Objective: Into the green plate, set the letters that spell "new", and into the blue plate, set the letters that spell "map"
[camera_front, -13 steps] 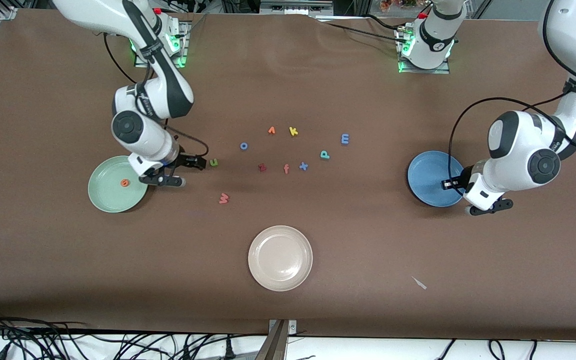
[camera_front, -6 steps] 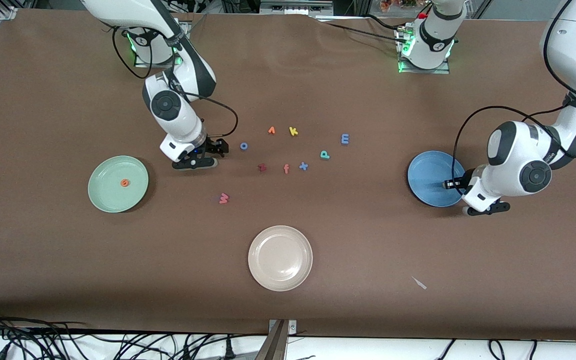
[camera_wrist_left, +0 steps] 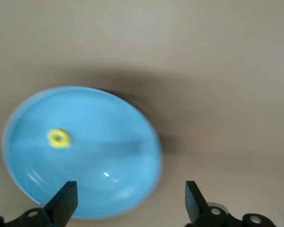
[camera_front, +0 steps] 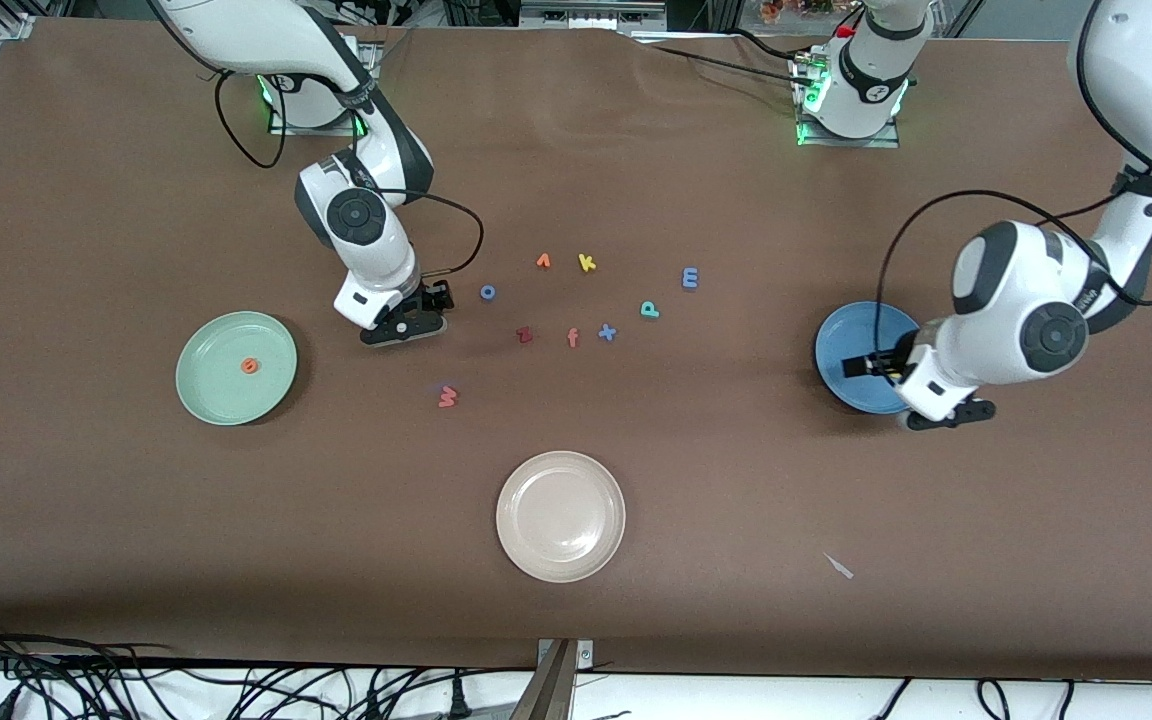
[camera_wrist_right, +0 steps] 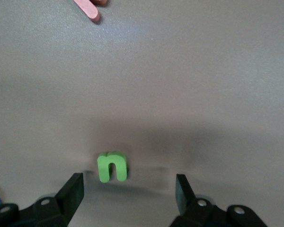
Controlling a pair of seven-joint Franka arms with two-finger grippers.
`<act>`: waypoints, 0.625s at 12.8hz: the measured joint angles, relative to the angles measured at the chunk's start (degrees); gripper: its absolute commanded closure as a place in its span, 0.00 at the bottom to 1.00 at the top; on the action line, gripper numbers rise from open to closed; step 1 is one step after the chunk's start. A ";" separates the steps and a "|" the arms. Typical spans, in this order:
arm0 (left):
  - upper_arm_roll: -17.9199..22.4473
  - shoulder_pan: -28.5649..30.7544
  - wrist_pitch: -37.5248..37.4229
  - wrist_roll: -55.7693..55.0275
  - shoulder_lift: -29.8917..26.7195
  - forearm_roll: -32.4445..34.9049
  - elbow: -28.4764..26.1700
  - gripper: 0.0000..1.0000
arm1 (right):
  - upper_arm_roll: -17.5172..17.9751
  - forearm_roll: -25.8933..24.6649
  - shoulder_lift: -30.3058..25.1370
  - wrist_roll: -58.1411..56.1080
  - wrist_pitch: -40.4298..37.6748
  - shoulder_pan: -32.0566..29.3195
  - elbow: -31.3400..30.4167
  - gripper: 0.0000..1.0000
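Presently the right gripper (camera_wrist_right: 128, 191) hangs low over the "n" (camera_wrist_right: 112, 166), fingers spread to either side of it and nothing pinched yet; judged from this, the step in hand is picking up that letter. The "n" lies on the table (camera_front: 86, 560) between the green plate (camera_front: 198, 394) and the blue ring "o" (camera_front: 487, 292). That plate already holds the "e" (camera_front: 250, 366); the "w" (camera_front: 447, 397) lies nearer the camera than the "n". The left gripper (camera_wrist_left: 128, 203) hovers over the blue plate (camera_wrist_left: 128, 156), fingers wide apart and empty, with the "a" (camera_wrist_left: 59, 138) lying in the plate below it. The "m" (camera_front: 690, 278) and "p" (camera_front: 649, 309) sit between the "o" and the blue plate, so both words stand one-third done.
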 measured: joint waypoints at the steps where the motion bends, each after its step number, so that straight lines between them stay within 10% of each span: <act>1: -3.00 -0.10 -0.25 -3.35 -0.59 -0.35 -0.58 0.00 | 0.01 -0.05 0.39 -0.01 1.00 0.01 0.04 0.34; 8: -11.30 -10.59 14.75 -23.06 -0.47 -0.40 -13.65 0.00 | 0.24 -0.09 1.10 0.00 1.97 1.22 0.96 0.81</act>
